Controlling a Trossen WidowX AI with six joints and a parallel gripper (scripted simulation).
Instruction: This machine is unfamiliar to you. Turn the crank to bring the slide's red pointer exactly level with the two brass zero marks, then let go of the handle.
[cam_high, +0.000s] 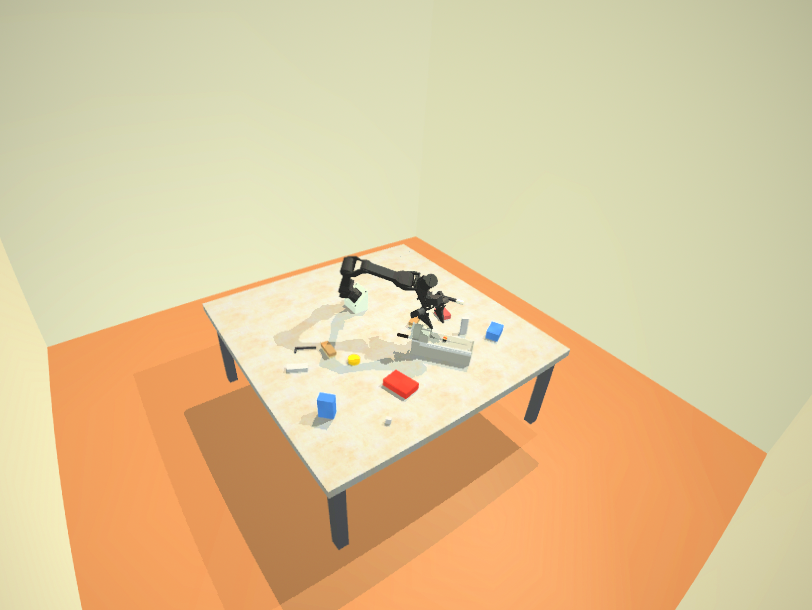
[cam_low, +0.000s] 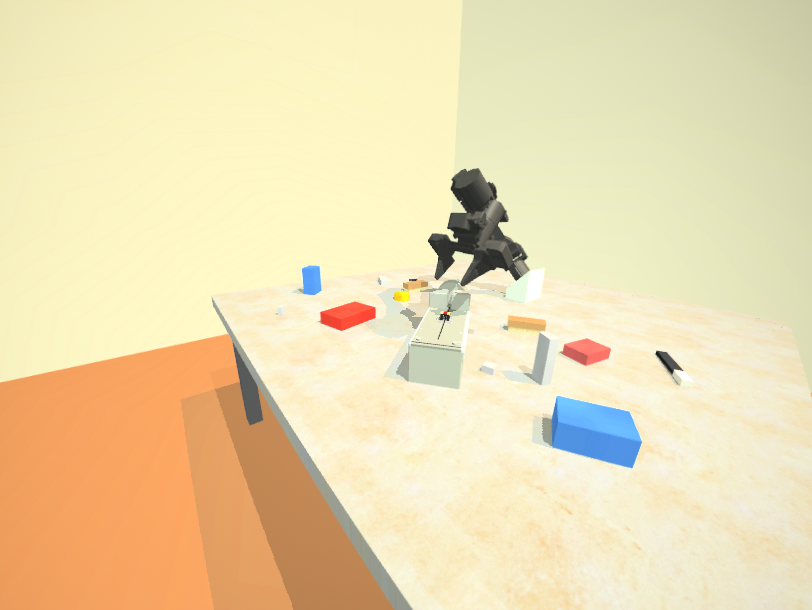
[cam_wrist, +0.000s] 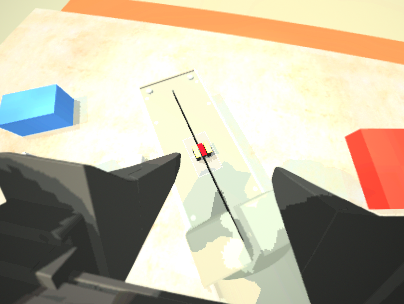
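From the top view I see the machine (cam_high: 441, 353) (cam_low: 435, 365) (cam_wrist: 170, 112) toward the tabletop's right corner, its black handle (cam_high: 402, 335) jutting out; the exterior view hides that handle but shows my gripper (cam_high: 438, 323) (cam_low: 450, 281) (cam_wrist: 225, 165) angled down above the housing; the wrist view shows its fingers wide, the red pointer (cam_wrist: 202, 149) beyond them

Pale yellow-green walls (cam_high: 210, 144) (cam_low: 229, 144) — an orange floor (cam_high: 630, 512) (cam_low: 131, 459) — surround a marbled table (cam_high: 262, 321) (cam_low: 557, 525) (cam_wrist: 100, 45) with dark legs (cam_high: 338, 522) (cam_low: 247, 384).

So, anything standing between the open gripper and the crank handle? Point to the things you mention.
Possibly the machine's grey upright end piece (cam_high: 418, 334) (cam_low: 460, 302) (cam_wrist: 262, 220): it rises beside the black handle (cam_high: 401, 335), below the open gripper (cam_high: 436, 324) (cam_low: 450, 281) (cam_wrist: 225, 165). I see no loose object between them.
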